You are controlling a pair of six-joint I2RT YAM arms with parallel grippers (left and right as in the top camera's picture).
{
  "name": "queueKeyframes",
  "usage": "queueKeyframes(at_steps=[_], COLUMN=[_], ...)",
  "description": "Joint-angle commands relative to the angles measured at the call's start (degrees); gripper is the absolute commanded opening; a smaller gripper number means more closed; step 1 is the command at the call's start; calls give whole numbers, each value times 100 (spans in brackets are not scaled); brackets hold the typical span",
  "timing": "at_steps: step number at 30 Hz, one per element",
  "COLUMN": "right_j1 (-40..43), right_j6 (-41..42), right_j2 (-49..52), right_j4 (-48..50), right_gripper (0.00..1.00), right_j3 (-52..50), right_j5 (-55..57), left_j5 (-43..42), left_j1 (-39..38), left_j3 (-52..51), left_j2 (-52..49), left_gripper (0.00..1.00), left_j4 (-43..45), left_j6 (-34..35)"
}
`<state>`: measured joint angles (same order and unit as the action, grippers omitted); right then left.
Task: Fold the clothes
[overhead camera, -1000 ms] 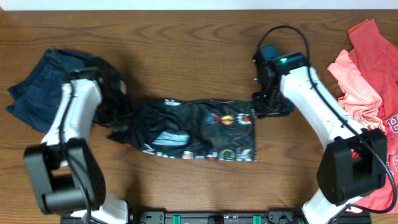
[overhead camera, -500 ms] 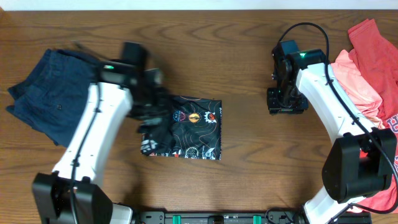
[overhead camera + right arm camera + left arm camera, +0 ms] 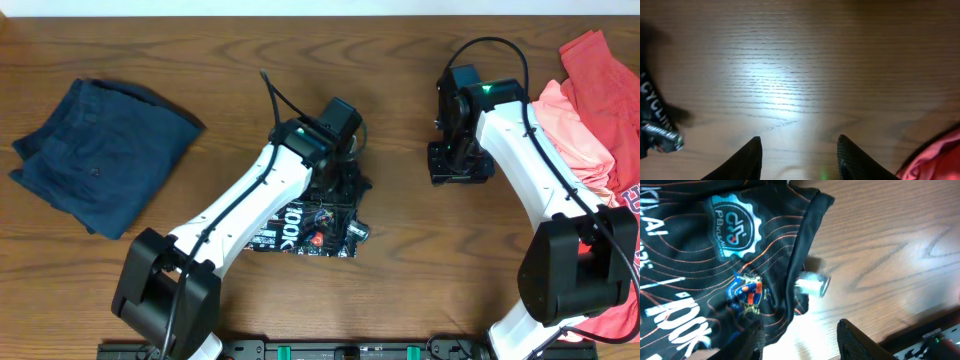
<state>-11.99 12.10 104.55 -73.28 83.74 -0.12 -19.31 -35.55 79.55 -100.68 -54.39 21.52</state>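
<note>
A black printed jersey [image 3: 305, 225] lies folded into a small bundle at the table's middle. It fills the left of the left wrist view [image 3: 725, 255], its right edge and a silver tag [image 3: 811, 285] showing. My left gripper [image 3: 345, 180] hangs open over the bundle's right edge [image 3: 802, 335], holding nothing. My right gripper [image 3: 458, 165] is open and empty over bare wood [image 3: 799, 150], to the right of the jersey, whose corner shows at that view's left edge [image 3: 652, 125].
A folded dark blue garment [image 3: 95, 150] lies at the far left. A heap of red and pink clothes [image 3: 590, 130] lies at the right edge; its red cloth shows in the right wrist view [image 3: 940, 160].
My left arm carried the jersey's left half over to the right, folding it into a smaller bundle, and has let go. My right gripper drew back from the jersey's right end and stayed there.
</note>
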Motion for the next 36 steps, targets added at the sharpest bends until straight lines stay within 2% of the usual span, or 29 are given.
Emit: queueKeyframes(at_steps=[1, 6, 8, 9, 13, 19, 30, 34, 36], right_j1=[0, -186, -317, -378, -680, -1021, -1054, -1054, -1054], right_j6=[-455, -1182, -1397, -1390, -1331, -1233, -1128, -1128, -1130], right_j2=[-17, -17, -17, -17, -17, -17, -17, -17, -17], right_j4=[22, 105, 129, 160, 315, 389, 356, 330, 317], right_gripper=[47, 48, 51, 53, 53, 54, 53, 53, 53], right_j3=[55, 55, 55, 55, 55, 55, 55, 55, 55], right_j5=[-531, -1443, -1753, -1799, -1880, -1875, -1812, -1810, -1808], left_j5=[79, 695, 850, 852, 844, 741, -660, -688, -695], left_j1=[260, 1073, 1443, 1613, 2264, 2789, 2846, 2806, 2800], left_j3=[334, 426, 426, 426, 310, 111, 111, 107, 107], left_j2=[313, 992, 1147, 1176, 1043, 297, -1257, -1637, -1797], left_gripper=[46, 45, 51, 57, 71, 81, 83, 83, 79], left_j4=[-256, -649, -682, -682, -643, -487, -87, 136, 251], left_j6=[-372, -385, -387, -391, -678, -1064, -1934, -1961, -1961])
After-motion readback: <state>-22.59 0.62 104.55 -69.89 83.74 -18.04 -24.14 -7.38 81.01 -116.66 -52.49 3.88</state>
